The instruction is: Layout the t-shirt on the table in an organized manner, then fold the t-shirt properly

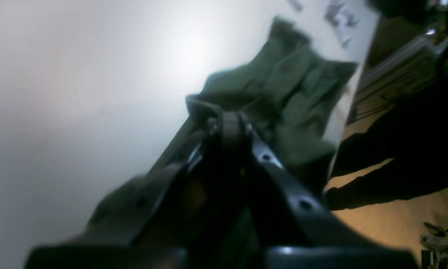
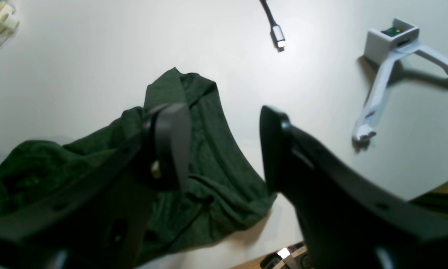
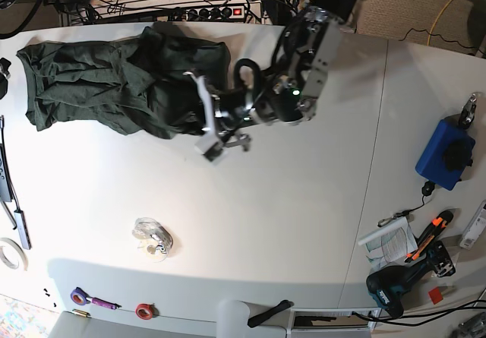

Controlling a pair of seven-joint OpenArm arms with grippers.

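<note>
Black and blurred, the left gripper point(image 1: 227, 121) fills the near part of the left wrist view, its two fingers pressed together on a raised fold of the large dark forest-green fabric t-shirt point(image 1: 291, 97). That pinch looks meant to lift or drag one edge so the crumpled cloth can be spread flat. Beyond it the shirt lies heaped near the far right edge of the wide white smooth bench point(image 1: 78, 93). One shirt, one gripper here.

From the right wrist view, the right gripper point(image 2: 224, 145) hangs with its two black fingers spread wide and nothing between them, above the bench. The left finger overlaps the shirt in the picture; whether it touches I cannot tell. It seems held ready to take a second hold on the shirt. Far off lie one silver-tipped black cable plug point(image 2: 278, 37) and one pale grey plastic bracket point(image 2: 388, 63), well apart from the shirt.

Seen from the base view, the single shirt lies bunched at the far left of the bench, not yet laid out. The arm carrying the left wrist camera reaches in from the far side, its gripper meeting the shirt's right edge. A small clear wrapper point(image 3: 152, 238) sits nearer, apart.
</note>
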